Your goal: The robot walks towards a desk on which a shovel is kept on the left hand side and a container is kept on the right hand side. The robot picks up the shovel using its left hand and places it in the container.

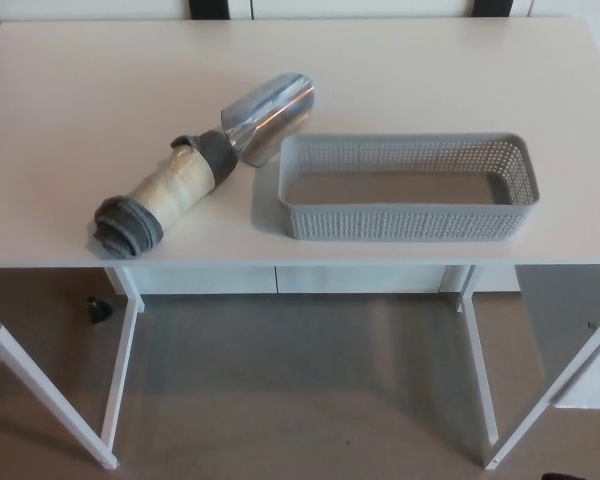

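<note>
While of the robot hands only a dark sliver of the right one shows, at the bottom right edge of the head view, so that nothing can be said of their fingers, the white desk (60, 90) fills the upper half of the picture with its front edge running straight across the middle. On it the shovel (205, 165) lies on its side, slanted, toward the left of centre: its metal scoop points up and to the right, its pale wrapped handle runs down and to the left and ends in a grey cap near the desk's front edge. Just beside the scoop, on the right, stands the grey perforated container (405, 220), long and shallow, its inside bare; its near wall sits close to the front edge and its left end comes very near the scoop, though whether they touch cannot be told. Bare desktop stretches left of the handle, behind both things up to the far edge, and right of the container. Below the desk, white legs (120, 380) slant down to a grey-brown floor (300, 400), with a small dark object (99, 311) by the left leg. No brand, label or writing can be read on anything.
</note>
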Motion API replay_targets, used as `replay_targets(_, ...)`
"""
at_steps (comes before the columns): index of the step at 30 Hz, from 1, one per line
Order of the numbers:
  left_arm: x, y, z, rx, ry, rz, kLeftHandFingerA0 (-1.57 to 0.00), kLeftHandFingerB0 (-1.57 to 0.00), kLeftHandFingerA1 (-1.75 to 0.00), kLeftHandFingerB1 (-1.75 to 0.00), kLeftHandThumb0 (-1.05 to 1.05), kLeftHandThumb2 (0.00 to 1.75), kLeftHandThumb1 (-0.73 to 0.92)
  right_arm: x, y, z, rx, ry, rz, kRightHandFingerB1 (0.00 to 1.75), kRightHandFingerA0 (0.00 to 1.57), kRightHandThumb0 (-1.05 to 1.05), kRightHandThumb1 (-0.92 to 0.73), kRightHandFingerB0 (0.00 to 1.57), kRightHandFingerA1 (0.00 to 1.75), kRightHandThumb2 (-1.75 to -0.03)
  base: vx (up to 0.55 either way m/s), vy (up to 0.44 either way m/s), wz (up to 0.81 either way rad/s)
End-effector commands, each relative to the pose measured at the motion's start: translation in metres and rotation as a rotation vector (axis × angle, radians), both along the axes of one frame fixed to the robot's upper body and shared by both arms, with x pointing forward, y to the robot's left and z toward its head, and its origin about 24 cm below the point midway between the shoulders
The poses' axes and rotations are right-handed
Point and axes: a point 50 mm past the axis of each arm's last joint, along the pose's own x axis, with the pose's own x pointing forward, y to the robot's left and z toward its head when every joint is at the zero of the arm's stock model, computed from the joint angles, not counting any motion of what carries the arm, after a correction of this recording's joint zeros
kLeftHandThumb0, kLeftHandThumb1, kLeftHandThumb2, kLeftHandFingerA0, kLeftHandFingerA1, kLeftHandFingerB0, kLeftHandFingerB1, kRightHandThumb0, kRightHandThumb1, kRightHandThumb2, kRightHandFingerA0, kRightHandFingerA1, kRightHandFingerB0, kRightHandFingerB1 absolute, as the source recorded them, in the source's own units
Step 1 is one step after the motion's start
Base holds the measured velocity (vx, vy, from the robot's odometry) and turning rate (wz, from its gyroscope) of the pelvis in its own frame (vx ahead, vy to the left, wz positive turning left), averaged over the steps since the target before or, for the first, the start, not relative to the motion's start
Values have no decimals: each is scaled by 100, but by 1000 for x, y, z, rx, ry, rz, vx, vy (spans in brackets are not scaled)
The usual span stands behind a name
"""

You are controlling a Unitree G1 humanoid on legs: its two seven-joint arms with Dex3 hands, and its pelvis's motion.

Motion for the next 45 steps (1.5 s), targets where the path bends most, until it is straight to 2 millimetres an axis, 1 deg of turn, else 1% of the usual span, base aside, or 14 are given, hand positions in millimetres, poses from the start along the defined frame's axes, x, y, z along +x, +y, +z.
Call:
replay_targets(1, 22, -69, 136, 117, -602, -506, -37, -31, -34, -31, -45, 60, 62, 9, -3, 6, -12, -44, -3, 51, 76, -35, -49, 60, 63, -54, 0, 0, 0)
replay_targets(5, 35, -93, 233, 115, -1051, -665, -29, -25, -39, -36, -42, 67, 55, 11, -3, 6, -15, -44, 2, 49, 74, -36, -47, 60, 62, -54, 0, 0, 0)
replay_targets(6, 35, -94, 235, 116, -1059, -668, -29, -25, -39, -36, -42, 67, 55, 12, -3, 6, -15, -45, 2, 49, 74, -36, -47, 60, 62, -54, 0, 0, 0)
replay_targets(7, 37, -96, 252, 130, -1138, -672, -33, -28, -36, -31, -38, 58, 57, 12, -3, 7, -21, -40, 3, 49, 73, -39, -47, 60, 61, -54, 0, 0, 0)
replay_targets(8, 43, -102, 285, 210, -1315, -666, -37, -30, -46, -40, -47, 69, 44, 11, -3, 6, -26, -45, 17, 48, 74, -39, -49, 59, 61, -53, 0, 0, 0)
replay_targets(10, 47, -104, 300, 240, -1382, -674, -36, -30, -45, -41, -45, 67, 43, 11, -3, 6, -28, -47, 19, 48, 74, -40, -49, 59, 62, -53, 0, 0, 0)
replay_targets(11, 58, -105, 316, 307, -1456, -684, -40, -33, -37, -32, -41, 56, 51, 13, -4, 7, -26, -56, 11, 49, 76, -37, -48, 61, 63, -54, 0, 0, 0)
replay_targets(14, 77, -105, 340, 393, -1492, -698, -40, -31, -37, -31, -39, 56, 52, 15, -3, 8, -28, -53, 8, 49, 75, -39, -48, 60, 63, -53, 0, 0, 0)
replay_targets(16, 101, -103, 355, 465, -1526, -663, -34, -26, -44, -40, -51, 69, 43, 17, -3, 9, -28, -62, 7, 49, 75, -38, -49, 60, 64, -53, 0, 0, 0)
replay_targets(19, 143, -102, 374, 658, -1534, -550, -28, -21, -43, -40, -67, 77, 46, 18, -3, 10, -36, -66, 12, 50, 75, -37, -49, 59, 63, -54, 0, 0, 0)
replay_targets(26, 215, -107, 370, 846, -1353, -457, -24, -16, -42, -37, -66, 75, 46, 19, -3, 11, -71, -53, 20, 47, 77, -36, -49, 59, 61, -54, 0, 0, 0)
replay_targets(32, 274, -107, 351, 940, -1103, -445, -19, -12, -41, -36, -66, 74, 46, 20, -1, 13, -59, -65, 18, 48, 75, -35, -49, 60, 61, -54, 0, 0, 0)
replay_targets(38, 309, -120, 321, 1042, -890, -466, -22, -10, -42, -35, -72, 76, 46, 25, 0, 14, -28, -71, 4, 48, 76, -37, -48, 60, 63, -54, 0, 0, 0)
replay_targets(45, 328, -132, 284, 1105, -730, -505, -18, -10, -42, -35, -71, 74, 44, 26, 0, 15, -58, -83, 22, 48, 74, -36, -48, 60, 61, -53, 0, 0, 0)
